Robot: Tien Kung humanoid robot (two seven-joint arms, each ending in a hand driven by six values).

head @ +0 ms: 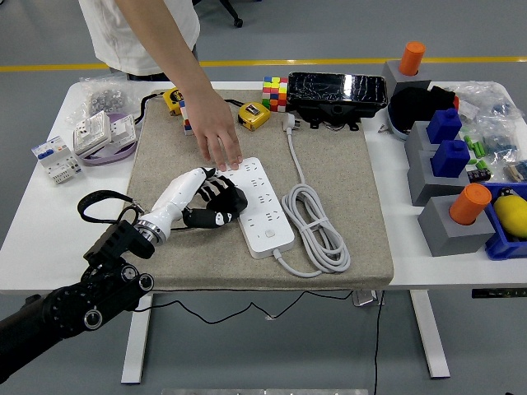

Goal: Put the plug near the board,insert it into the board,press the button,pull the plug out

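A white power strip [263, 206] lies on the beige mat [165, 156], slanting from far left to near right. Its button [269, 234] is near the near end. My left hand [212, 200] holds a black plug against the strip's left edge at its middle; the hand hides anything under it. A person's hand [216, 132] presses its fingertips on the strip's far left corner. A white plug [288, 122] lies at the mat's far edge. Its grey cable [317, 226] runs down to a coil right of the strip. My right arm is out of view.
A colour cube [275, 92], yellow tape measures [254, 114] and a black wrapped box [336, 89] line the mat's far edge. Grey blocks with blue and orange pieces [449, 156] stand at the right. White socket modules [99, 132] lie at the left.
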